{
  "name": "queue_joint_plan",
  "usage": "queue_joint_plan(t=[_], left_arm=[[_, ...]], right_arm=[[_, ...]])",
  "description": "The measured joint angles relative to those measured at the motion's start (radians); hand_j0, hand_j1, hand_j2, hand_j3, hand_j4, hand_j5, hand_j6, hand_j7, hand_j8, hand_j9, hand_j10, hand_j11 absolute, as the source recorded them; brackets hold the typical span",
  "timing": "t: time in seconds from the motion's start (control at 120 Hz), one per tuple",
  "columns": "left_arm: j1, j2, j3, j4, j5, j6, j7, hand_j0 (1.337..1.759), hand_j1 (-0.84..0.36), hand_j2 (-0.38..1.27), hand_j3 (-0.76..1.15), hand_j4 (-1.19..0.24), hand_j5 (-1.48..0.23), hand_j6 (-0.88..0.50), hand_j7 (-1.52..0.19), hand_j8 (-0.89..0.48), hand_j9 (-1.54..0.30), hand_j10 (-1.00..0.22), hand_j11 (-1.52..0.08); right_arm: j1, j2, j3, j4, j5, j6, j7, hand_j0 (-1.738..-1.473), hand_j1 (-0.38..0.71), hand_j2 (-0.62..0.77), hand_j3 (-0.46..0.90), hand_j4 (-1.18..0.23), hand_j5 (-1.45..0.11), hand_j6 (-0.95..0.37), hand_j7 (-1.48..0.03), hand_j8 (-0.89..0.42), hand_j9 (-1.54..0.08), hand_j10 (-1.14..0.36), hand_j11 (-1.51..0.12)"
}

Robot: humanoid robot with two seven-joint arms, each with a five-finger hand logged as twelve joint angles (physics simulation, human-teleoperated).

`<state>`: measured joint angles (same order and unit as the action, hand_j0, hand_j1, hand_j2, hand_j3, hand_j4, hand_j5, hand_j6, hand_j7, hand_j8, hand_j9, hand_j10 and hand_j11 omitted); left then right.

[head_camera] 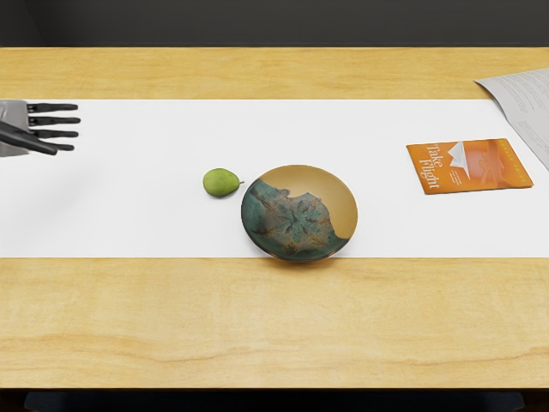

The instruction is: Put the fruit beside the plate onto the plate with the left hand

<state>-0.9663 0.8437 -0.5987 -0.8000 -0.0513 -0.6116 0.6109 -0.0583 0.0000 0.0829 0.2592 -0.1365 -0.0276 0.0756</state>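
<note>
Nothing of the task is done yet, judging by how things lie. The fruit, a small green pear-like piece, lies on the white cloth that runs along the bench. It sits just beside the left rim of the plate, close to it, though whether the two touch is hard to tell. The plate holds nothing. The whole job is left: reaching across, grasping, lifting, and setting the fruit down on the plate.

The left hand shows at the picture's left edge, well apart from the fruit. Its palm is mostly cut off by the frame. The fingers point straight to the right, toward the middle of the bench. They are stretched out and slightly apart, holding nothing. The thumb crosses below them at a slant. The right arm does not show at all.
</note>
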Motion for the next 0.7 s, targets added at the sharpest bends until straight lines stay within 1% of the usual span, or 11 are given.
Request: queue_joint_plan(t=[0.108, 0.267, 0.358, 0.392, 0.475, 0.575, 0.6, 0.642, 0.7], left_arm=[[0.0, -0.005, 0.0, 0.001, -0.006, 0.0, 0.0, 1.658, 0.33, 0.0, 0.0, -0.02, -0.02, -0.02, -0.02, -0.02, -0.02, -0.02, -0.02], [-0.008, -0.081, 0.006, -0.001, -0.001, 0.0, 0.0, 1.658, 0.33, 0.0, 0.0, -0.01, -0.02, -0.01, -0.02, -0.01, -0.02, -0.01, -0.02], [-0.024, -0.112, 0.009, -0.001, 0.007, 0.0, 0.0, 1.658, 0.33, 0.0, 0.0, -0.01, -0.02, -0.01, -0.02, -0.01, -0.02, -0.01, -0.02], [-0.046, -0.122, 0.01, -0.002, 0.021, 0.0, 0.0, 1.658, 0.33, 0.0, 0.0, -0.01, -0.02, -0.01, -0.02, -0.01, -0.02, -0.01, -0.02], [-0.112, -0.219, 0.013, -0.002, 0.132, 0.0, 0.0, 1.658, 0.33, 0.0, 0.0, -0.01, -0.02, -0.01, -0.02, -0.01, -0.02, -0.01, -0.02], [-0.157, -0.308, 0.017, -0.007, 0.308, 0.0, 0.0, 1.658, 0.33, 0.0, 0.0, -0.01, -0.02, -0.01, -0.02, -0.01, -0.02, -0.01, -0.02], [-0.178, -0.333, 0.024, -0.008, 0.351, 0.0, 0.0, 1.658, 0.34, 0.0, 0.0, -0.01, -0.02, -0.01, -0.02, -0.01, -0.02, -0.01, -0.02], [-0.215, -0.354, 0.05, -0.012, 0.412, 0.0, 0.0, 1.658, 0.34, 0.0, 0.0, -0.01, -0.02, -0.01, -0.02, -0.01, -0.02, -0.01, -0.02], [-0.273, -0.366, 0.113, -0.032, 0.478, 0.0, 0.0, 1.658, 0.33, 0.0, 0.0, -0.01, -0.02, -0.01, -0.02, -0.01, -0.02, -0.01, -0.02]], right_arm=[[0.0, 0.0, -0.001, 0.0, 0.0, 0.0, 0.0, -1.658, -0.33, 0.0, 0.0, -0.01, -0.02, -0.01, -0.02, -0.01, -0.02, -0.01, -0.02], [0.0, 0.0, -0.002, 0.0, 0.0, 0.0, 0.0, -1.658, -0.33, 0.0, 0.0, -0.01, -0.02, -0.01, -0.02, -0.01, -0.02, -0.01, -0.02], [0.0, 0.0, -0.002, 0.0, 0.0, 0.0, 0.0, -1.658, -0.33, 0.0, 0.0, -0.01, -0.02, -0.01, -0.02, -0.01, -0.02, -0.01, -0.02], [0.0, 0.0, -0.003, 0.0, 0.0, 0.0, 0.0, -1.658, -0.33, 0.0, 0.0, -0.01, -0.02, -0.01, -0.02, -0.01, -0.02, -0.01, -0.02], [0.0, 0.0, -0.003, 0.0, 0.0, 0.0, 0.0, -1.658, -0.33, 0.0, 0.0, -0.01, -0.02, -0.01, -0.02, -0.01, -0.02, -0.01, -0.02], [0.0, 0.0, -0.003, 0.0, 0.0, 0.0, 0.0, -1.658, -0.33, 0.0, 0.0, -0.01, -0.02, -0.01, -0.02, -0.01, -0.02, -0.01, -0.02], [0.0, 0.0, -0.003, 0.0, 0.0, 0.0, 0.0, -1.658, -0.33, 0.0, 0.0, -0.01, -0.02, -0.01, -0.02, -0.01, -0.02, -0.01, -0.02], [0.0, 0.0, -0.003, 0.0, 0.0, 0.0, 0.0, -1.658, -0.33, 0.0, 0.0, -0.01, -0.02, -0.01, -0.02, -0.01, -0.02, -0.01, -0.02], [0.0, 0.0, -0.003, 0.0, 0.0, 0.0, 0.0, -1.658, -0.33, 0.0, 0.0, -0.01, -0.02, -0.01, -0.02, -0.01, -0.02, -0.01, -0.02]])
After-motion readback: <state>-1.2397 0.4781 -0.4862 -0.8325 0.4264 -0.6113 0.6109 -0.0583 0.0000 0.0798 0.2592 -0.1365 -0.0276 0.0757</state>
